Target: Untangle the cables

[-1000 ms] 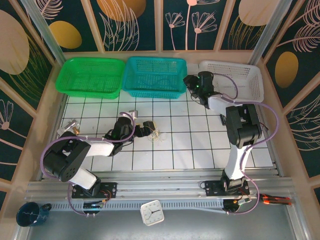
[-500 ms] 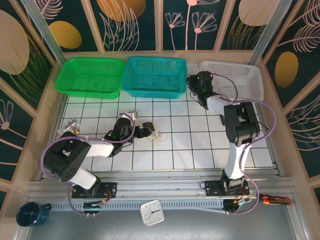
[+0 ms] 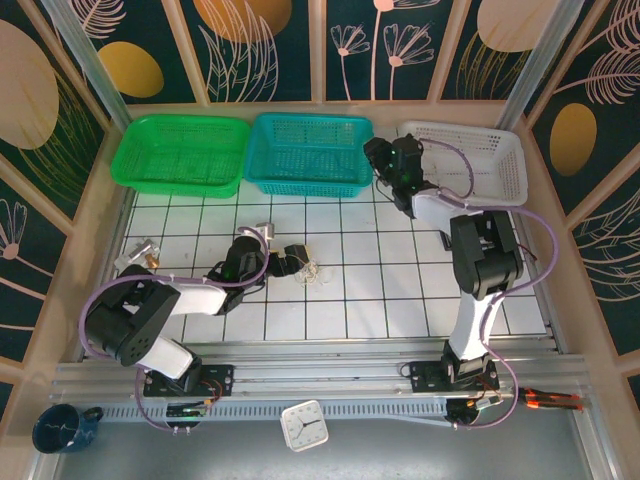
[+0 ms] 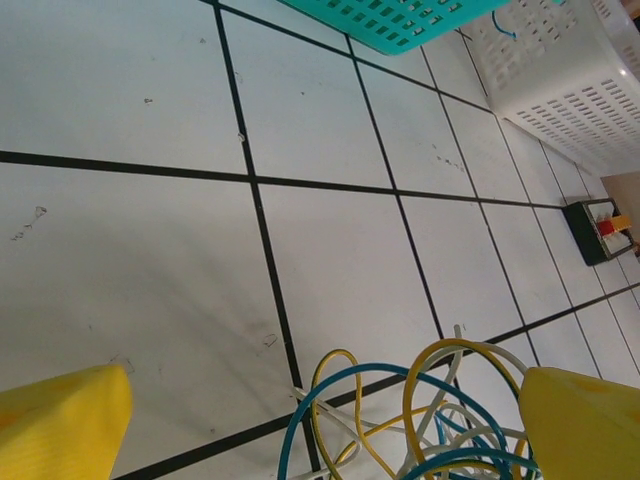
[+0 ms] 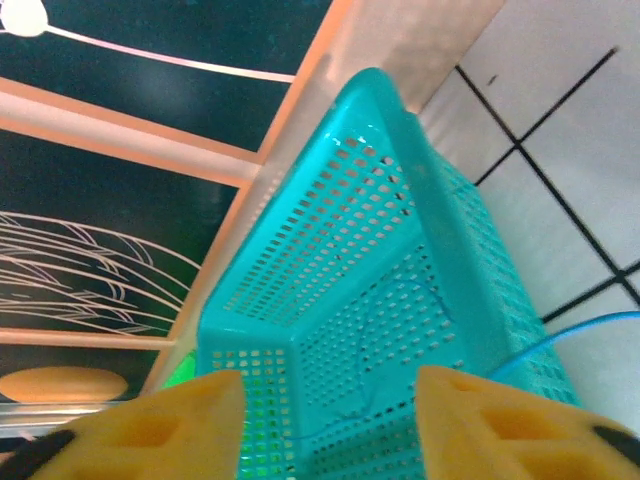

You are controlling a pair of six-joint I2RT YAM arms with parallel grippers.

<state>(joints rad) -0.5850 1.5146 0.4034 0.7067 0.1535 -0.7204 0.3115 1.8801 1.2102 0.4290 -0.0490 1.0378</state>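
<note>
Left wrist: cables [image 4: 428, 418] looped, tangled.

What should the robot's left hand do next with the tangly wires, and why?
Probably dip the left gripper a little and pinch one loop of the cables. It stands wide open, with the tangle lying on the table between its yellow fingers and nothing held, so a grab looks like the sensible next step.

White black-gridded tile floor [image 3: 400, 290] sits inside dark leaf-patterned wall panels [image 3: 280, 40].
</note>
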